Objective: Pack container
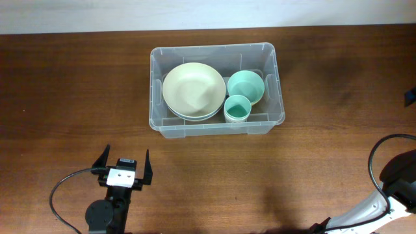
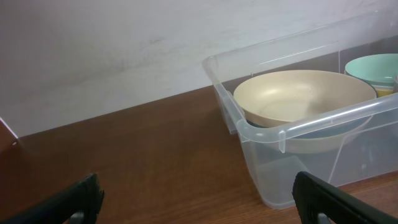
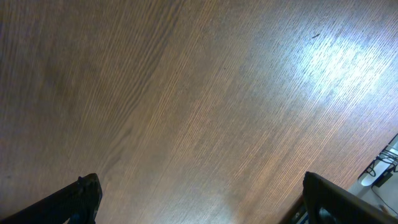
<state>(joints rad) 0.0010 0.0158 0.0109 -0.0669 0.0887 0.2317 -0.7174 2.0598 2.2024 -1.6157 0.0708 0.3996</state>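
Observation:
The clear plastic container (image 1: 273, 120) stands at the table's middle back. It holds stacked cream bowls (image 1: 193, 90), a teal bowl (image 1: 246, 85) and a teal cup (image 1: 238, 107). My left gripper (image 1: 123, 164) is open and empty, near the front left, apart from the container. In the left wrist view its fingers (image 2: 199, 199) frame bare table, with the container (image 2: 311, 127) and cream bowl (image 2: 298, 96) ahead to the right. My right gripper (image 3: 199, 199) is open and empty over bare wood; in the overhead view only its arm shows at the bottom right corner.
A black cable (image 1: 62, 195) loops beside the left arm. The right arm's cable (image 1: 377, 156) curves at the right edge. A pale wall (image 2: 124, 50) runs behind the table's back edge. The table's edge shows at the lower right of the right wrist view (image 3: 382, 165).

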